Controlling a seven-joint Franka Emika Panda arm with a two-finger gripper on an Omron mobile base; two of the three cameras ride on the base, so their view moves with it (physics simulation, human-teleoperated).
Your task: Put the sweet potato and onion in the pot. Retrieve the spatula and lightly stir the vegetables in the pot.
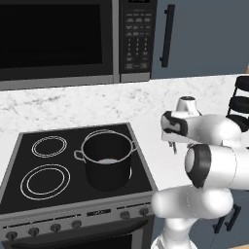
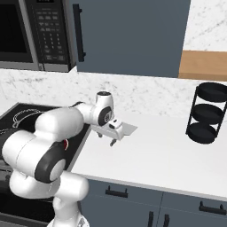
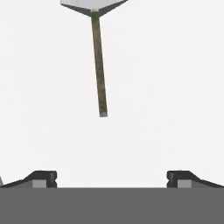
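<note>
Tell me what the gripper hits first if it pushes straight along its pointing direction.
Probably the white counter. The open gripper points down at it; the spatula lies slightly ahead of the fingertips, so likely missed, though depth is unclear.

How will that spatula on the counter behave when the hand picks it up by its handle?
The spatula looks stiff, with a thin straight handle, and probably light. Lying flat on the white counter, it shouldn't roll. The broad blade could tip it blade-down if the open hand grips near the handle's end.
</note>
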